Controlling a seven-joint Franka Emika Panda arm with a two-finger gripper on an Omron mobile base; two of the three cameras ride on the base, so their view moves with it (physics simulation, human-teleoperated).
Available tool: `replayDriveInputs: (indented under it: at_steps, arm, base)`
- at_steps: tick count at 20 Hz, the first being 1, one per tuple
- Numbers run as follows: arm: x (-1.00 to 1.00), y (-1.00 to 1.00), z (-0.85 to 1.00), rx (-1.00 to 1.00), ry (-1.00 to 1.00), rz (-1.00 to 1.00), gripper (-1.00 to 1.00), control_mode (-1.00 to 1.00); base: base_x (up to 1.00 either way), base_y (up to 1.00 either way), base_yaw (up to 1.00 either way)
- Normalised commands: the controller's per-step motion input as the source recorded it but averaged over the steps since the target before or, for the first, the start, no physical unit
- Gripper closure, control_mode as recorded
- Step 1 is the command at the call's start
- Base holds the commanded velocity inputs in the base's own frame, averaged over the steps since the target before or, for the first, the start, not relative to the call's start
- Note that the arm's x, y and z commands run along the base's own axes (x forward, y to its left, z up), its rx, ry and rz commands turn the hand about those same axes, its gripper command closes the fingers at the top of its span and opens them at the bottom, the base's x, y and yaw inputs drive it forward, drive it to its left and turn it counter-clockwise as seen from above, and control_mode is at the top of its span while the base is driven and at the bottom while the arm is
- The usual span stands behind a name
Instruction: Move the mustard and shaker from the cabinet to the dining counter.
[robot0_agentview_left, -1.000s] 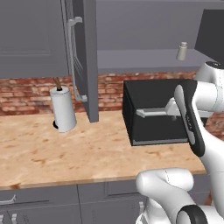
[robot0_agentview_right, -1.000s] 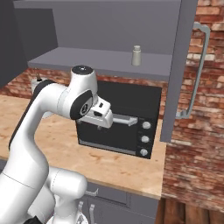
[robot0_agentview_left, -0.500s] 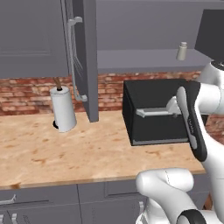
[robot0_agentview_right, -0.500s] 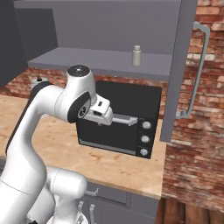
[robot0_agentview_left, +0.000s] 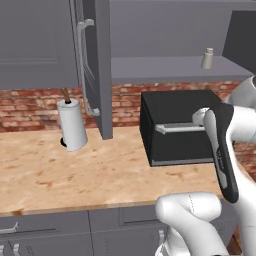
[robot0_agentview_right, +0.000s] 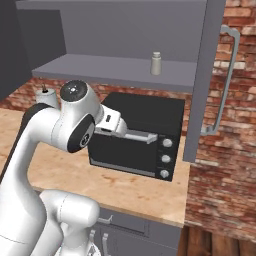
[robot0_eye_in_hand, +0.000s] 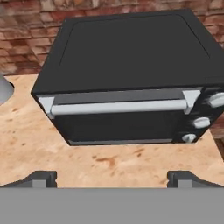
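A: Change against the earlier frames?
B: Small. The arm (robot0_agentview_right: 55, 135) has shifted slightly; in the right base view its hand has tilted up and drawn back a touch from the oven (robot0_agentview_right: 137, 135) front. Shaker, oven, paper-towel roll and doors are unmoved.

A: State of the fingers?
B: Spread wide, holding nothing. In the hand view the two dark fingertips (robot0_eye_in_hand: 41, 178) stand far apart at the bottom edge, with bare desk (robot0_eye_in_hand: 118, 164) between them; the gripper (robot0_eye_in_hand: 114, 179) faces the oven door and its silver handle.

A: Task items, location?
B: The shaker (robot0_agentview_left: 208, 58) stands upright on the open shelf of the cabinet (robot0_agentview_left: 165, 67), far right, above the oven and well apart from the arm. I cannot make out the mustard. The left door (robot0_agentview_left: 98, 65) hangs open, edge toward the camera; the right door (robot0_agentview_right: 207, 75) is open too, bar handle outward.

A: Writing, labels?
B: Nothing readable. Three plain round knobs down the right of the oven front.

A: Containers and contents?
B: The cabinet shelf holds the shaker. Oven door shut; contents not visible. A white paper-towel roll (robot0_agentview_left: 71, 125) stands on the desk at far left, against the brick wall.
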Motion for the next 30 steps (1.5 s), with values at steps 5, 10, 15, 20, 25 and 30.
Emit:
replayDriveInputs:
  at_steps: [5,10,15,20,25,30]
  arm:
    - [0.00,0.01,0.45,-0.11,-0.10,-0.03,-1.00,-1.00]
    - [-0.01,0.00,0.50,-0.10,-0.15,-0.02,-1.00,-1.00]
    - [0.00,-0.05,0.57,-0.07,-0.04,-0.07,-1.00,-1.00]
    - [0.02,-0.21,0.48,-0.16,-0.17,-0.07,-1.00,-1.00]
    - [0.06,-0.23,0.42,-0.01,-0.14,-0.03,-1.00,-1.00]
    - [0.33,-0.23,0.21,0.03,-0.11,-0.01,-1.00,-1.00]
  base:
    - [0.00,0.00,0.00]
    - [0.00,0.00,0.00]
    - [0.00,0.00,0.00]
    - [0.00,0.00,0.00]
    - [0.00,0.00,0.00]
    - [0.00,0.00,0.00]
